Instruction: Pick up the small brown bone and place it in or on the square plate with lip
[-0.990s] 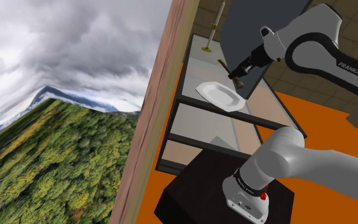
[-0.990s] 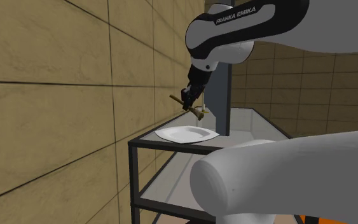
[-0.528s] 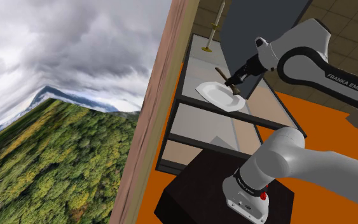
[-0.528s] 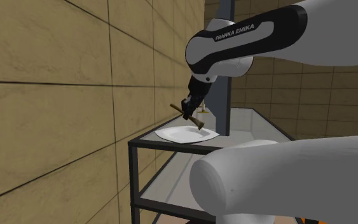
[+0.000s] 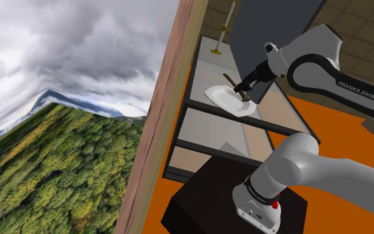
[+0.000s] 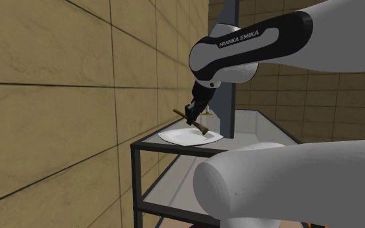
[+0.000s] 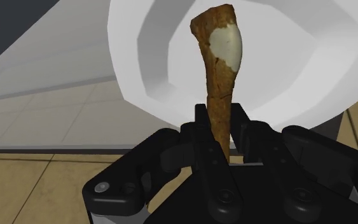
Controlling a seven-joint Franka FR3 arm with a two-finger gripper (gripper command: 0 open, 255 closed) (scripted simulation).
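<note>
A small brown bone (image 5: 229, 79) with a pale end is clasped in my black gripper (image 5: 241, 87), which is shut on it. It hangs slanted just above the white square plate with a raised lip (image 5: 222, 100) on the top of a metal-framed table. In the second exterior view the bone (image 6: 201, 129) sticks out on both sides of the gripper (image 6: 190, 118), its lower end close over the plate (image 6: 177, 136). In the wrist view the bone (image 7: 220, 76) rises from between the fingers of the gripper (image 7: 220, 127) with the plate (image 7: 152, 63) behind it.
A brass candlestick (image 5: 220, 33) stands at the table's far end. A tall dark panel (image 5: 258, 33) rises beside the plate. The table (image 6: 174, 152) has a lower shelf. A tiled wall (image 6: 77, 97) runs along one side. The dark stand (image 5: 205, 199) sits on the orange floor.
The gripper has carried the bone down and toward the shoulder view's left, from higher above the plate to just over it. The grip on the bone is unchanged.
</note>
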